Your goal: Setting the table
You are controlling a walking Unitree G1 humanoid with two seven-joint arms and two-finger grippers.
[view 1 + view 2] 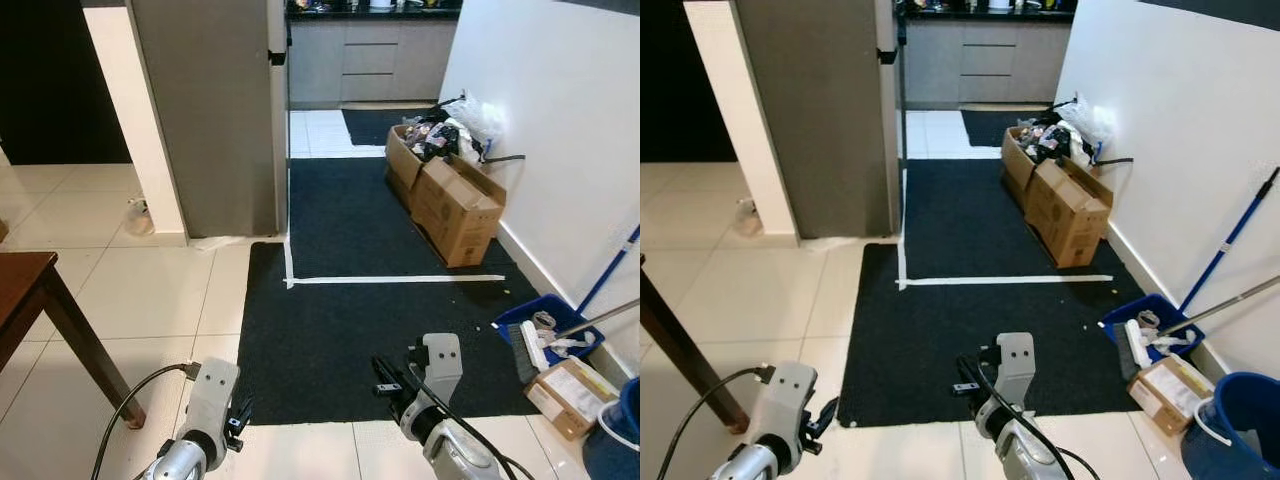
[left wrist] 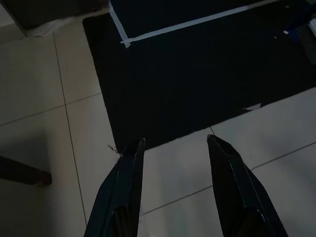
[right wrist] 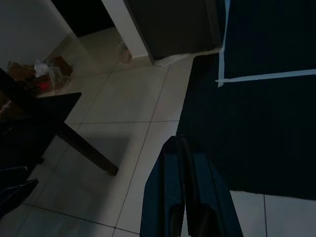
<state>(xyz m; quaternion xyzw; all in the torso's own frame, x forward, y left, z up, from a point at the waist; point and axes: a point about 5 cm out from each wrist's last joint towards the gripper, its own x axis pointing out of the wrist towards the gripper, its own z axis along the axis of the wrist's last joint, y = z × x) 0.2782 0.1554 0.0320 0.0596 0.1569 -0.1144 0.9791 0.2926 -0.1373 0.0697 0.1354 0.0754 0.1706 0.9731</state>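
Note:
A dark wooden table [image 1: 22, 281] juts in at my left, and one slanted leg [image 1: 92, 352] stands on the pale tiles. No tableware can be seen. Both arms hang low in front of me. My left gripper [image 2: 175, 143] is open over the tiles at the near edge of the black mat [image 2: 197, 74], with nothing between its fingers. My right gripper [image 3: 178, 140] is shut and empty. It points at the tiles beside the mat, and the table [image 3: 47, 111] lies beyond it. The left wrist [image 1: 213, 392] and right wrist [image 1: 436, 362] sit at the bottom of the head views.
A black mat [image 1: 380, 300] with a white tape line [image 1: 400, 279] covers the floor ahead. Cardboard boxes [image 1: 455, 205] line the right wall. Near my right are a blue dustpan [image 1: 545, 325], a small box [image 1: 570, 395] and a blue bucket [image 1: 1240, 425]. A grey cabinet [image 1: 210, 110] stands ahead on the left.

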